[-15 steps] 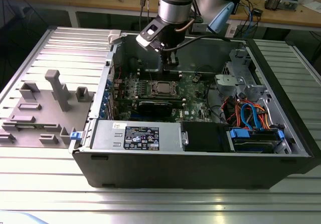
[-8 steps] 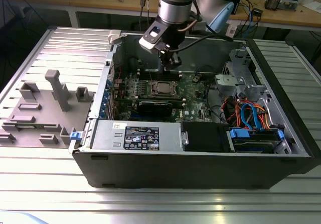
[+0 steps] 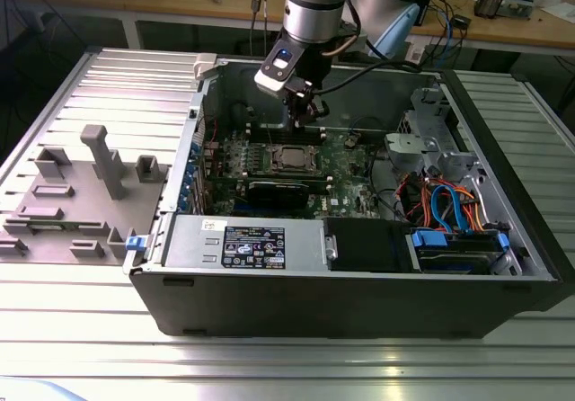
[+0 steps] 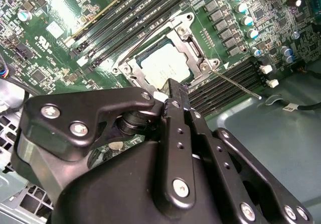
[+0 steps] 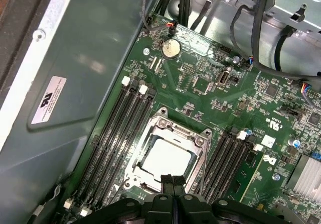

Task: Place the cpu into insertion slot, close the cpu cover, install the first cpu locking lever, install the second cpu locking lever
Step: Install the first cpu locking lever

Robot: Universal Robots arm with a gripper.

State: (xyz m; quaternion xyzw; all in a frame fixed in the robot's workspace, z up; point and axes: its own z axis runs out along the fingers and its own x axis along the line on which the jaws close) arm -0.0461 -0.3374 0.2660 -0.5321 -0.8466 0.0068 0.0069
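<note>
- Black two-finger gripper (image 3: 313,111) hangs in the upper middle of the exterior view, just above the green circuit board (image 3: 346,163) inside the open grey computer case (image 3: 359,302). Its fingertips are pressed together, with nothing between them.
- Small square cpu with a flat silver-grey top (image 5: 168,158) lies in the dark square insertion slot with a silvery rim (image 3: 271,158), at the centre of the exterior view.
- Silvery square metal cover frame (image 5: 198,141) lies flat around the cpu, the chip showing through its window.
- In the second wrist view a thin silvery wire lever (image 4: 235,85) juts from the frame's corner across long black memory slots (image 4: 210,96).

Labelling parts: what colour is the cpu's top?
Silver-grey; the cpu shows best in the first wrist view.
</note>
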